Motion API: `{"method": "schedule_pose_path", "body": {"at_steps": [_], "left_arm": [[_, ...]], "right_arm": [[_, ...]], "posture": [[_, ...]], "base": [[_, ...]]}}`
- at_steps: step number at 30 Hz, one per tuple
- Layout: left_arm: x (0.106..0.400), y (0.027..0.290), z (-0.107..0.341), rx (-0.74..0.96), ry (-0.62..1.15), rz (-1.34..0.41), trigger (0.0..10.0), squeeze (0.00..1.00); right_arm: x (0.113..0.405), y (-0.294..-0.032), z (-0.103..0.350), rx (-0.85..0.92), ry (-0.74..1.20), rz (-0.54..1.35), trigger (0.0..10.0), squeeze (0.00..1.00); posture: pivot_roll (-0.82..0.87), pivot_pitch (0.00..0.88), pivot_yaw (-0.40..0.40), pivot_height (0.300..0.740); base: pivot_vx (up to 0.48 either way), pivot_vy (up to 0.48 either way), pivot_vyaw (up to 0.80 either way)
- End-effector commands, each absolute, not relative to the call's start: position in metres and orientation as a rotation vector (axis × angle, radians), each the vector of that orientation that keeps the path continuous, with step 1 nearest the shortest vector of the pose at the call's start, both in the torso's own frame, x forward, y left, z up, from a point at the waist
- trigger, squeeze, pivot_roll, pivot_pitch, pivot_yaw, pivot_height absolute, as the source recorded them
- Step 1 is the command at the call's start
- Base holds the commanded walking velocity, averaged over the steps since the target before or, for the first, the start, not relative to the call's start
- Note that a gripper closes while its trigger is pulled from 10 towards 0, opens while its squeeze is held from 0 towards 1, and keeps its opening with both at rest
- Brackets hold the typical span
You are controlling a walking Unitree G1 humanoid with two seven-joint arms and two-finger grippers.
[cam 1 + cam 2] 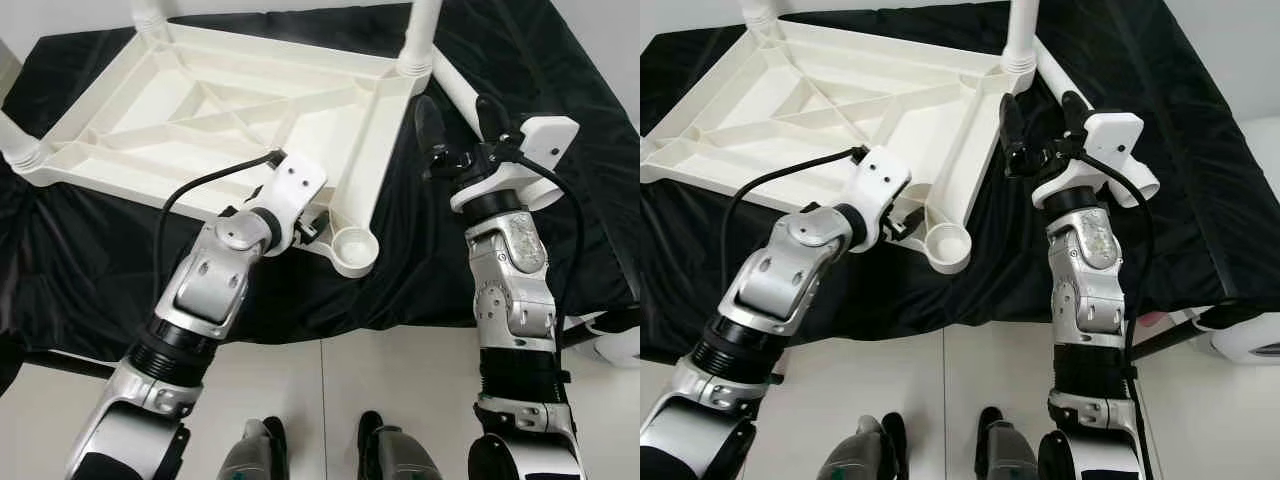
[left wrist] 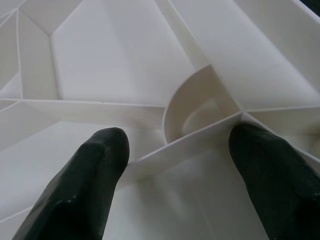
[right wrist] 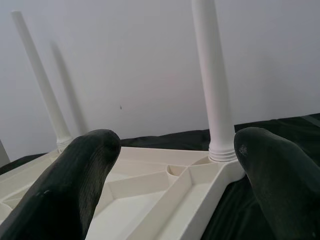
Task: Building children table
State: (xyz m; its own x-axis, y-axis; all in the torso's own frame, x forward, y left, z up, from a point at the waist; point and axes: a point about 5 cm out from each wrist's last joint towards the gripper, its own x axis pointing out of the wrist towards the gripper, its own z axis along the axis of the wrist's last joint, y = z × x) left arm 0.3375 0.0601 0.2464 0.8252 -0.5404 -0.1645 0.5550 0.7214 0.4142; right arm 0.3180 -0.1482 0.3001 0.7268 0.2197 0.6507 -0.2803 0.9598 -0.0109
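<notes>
Upturned table top (image 1: 230, 110) on black cloth (image 1: 560, 150).

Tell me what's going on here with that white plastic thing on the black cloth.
The robot is putting together a child's table. The white tabletop lies upside down on a black cloth, with legs already standing in three corner sockets, one being the leg ahead of the right gripper. The nearest corner socket has no leg yet. The left gripper is open over the ribs beside that socket. The right gripper is open and holds nothing.
</notes>
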Motion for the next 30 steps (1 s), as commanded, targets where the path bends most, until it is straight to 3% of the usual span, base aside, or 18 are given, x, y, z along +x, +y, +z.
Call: {"method": "schedule_pose_path", "body": {"at_steps": [1, 15, 19, 30], "left_arm": [[0.335, 0.046, 0.234, 0.446, 0.073, -0.674, 10.0, 0.00], [0.342, 0.014, 0.247, 0.374, 0.008, -0.670, 10.0, 0.00], [0.344, 0.015, 0.254, 0.377, -0.013, -0.668, 10.0, 0.00], [0.348, 0.081, 0.313, 0.384, -0.146, -0.662, 10.0, 0.00]], "right_arm": [[0.313, -0.144, 0.301, 0.086, -0.704, 0.280, 10.0, 0.00], [0.305, -0.147, 0.304, 0.082, -0.688, 0.256, 10.0, 0.00], [0.305, -0.146, 0.303, 0.084, -0.681, 0.255, 10.0, 0.00], [0.313, -0.145, 0.291, 0.078, -0.627, 0.257, 10.0, 0.00]], "posture": [[-0.08, 0.214, 0.096, 0.740], [-0.09, 0.222, 0.103, 0.740], [-0.09, 0.221, 0.100, 0.740], [-0.06, 0.208, 0.086, 0.740]], "base": [[0.000, 0.000, 0.00], [0.000, 0.000, 0.00], [0.000, 0.000, 0.00], [0.000, 0.000, 0.00]]}}
